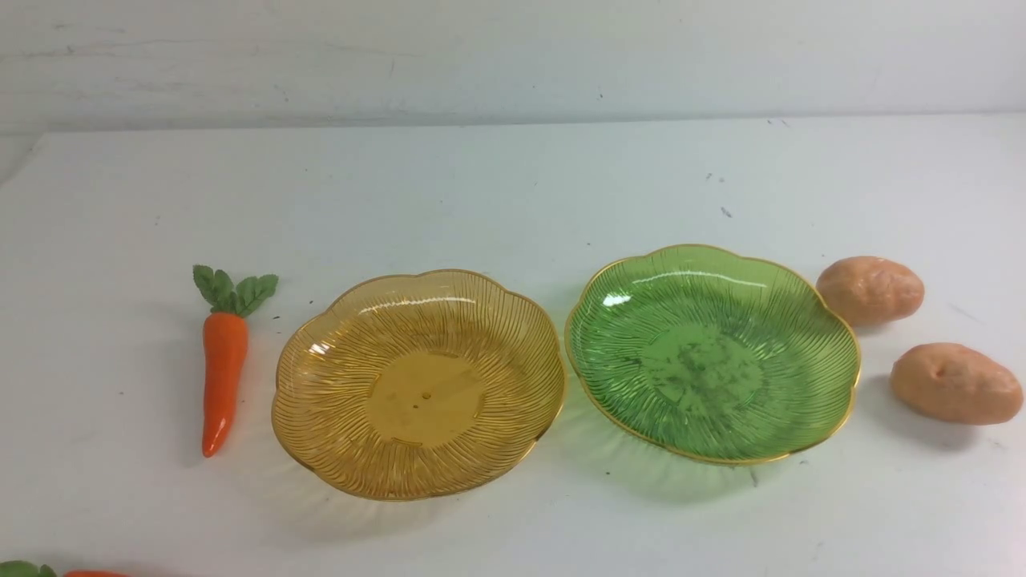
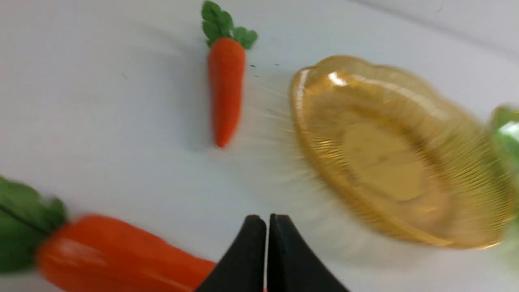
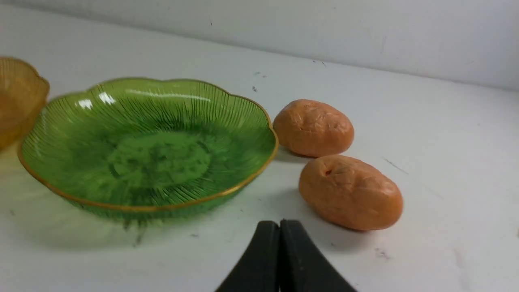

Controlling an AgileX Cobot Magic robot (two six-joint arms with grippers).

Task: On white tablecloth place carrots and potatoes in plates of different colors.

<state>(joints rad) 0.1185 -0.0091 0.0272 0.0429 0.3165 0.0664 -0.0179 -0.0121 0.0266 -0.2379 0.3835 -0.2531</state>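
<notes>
On the white tablecloth (image 1: 513, 184) an amber plate (image 1: 345, 385) and a green plate (image 1: 641, 320) stand side by side, both empty. One carrot (image 1: 223, 370) lies left of the amber plate. A second carrot (image 1: 92, 574) barely shows at the front-left edge. Two potatoes (image 1: 870, 289) (image 1: 955, 383) lie right of the green plate. Neither gripper appears in the front view. My left gripper (image 2: 267, 221) is shut and empty, with the near carrot (image 2: 117, 255) beside it. My right gripper (image 3: 279, 226) is shut and empty, just short of the nearer potato (image 3: 351, 192).
A pale wall (image 1: 513, 56) runs along the back of the table. The cloth carries a few small dark specks (image 1: 725, 211) behind the green plate.
</notes>
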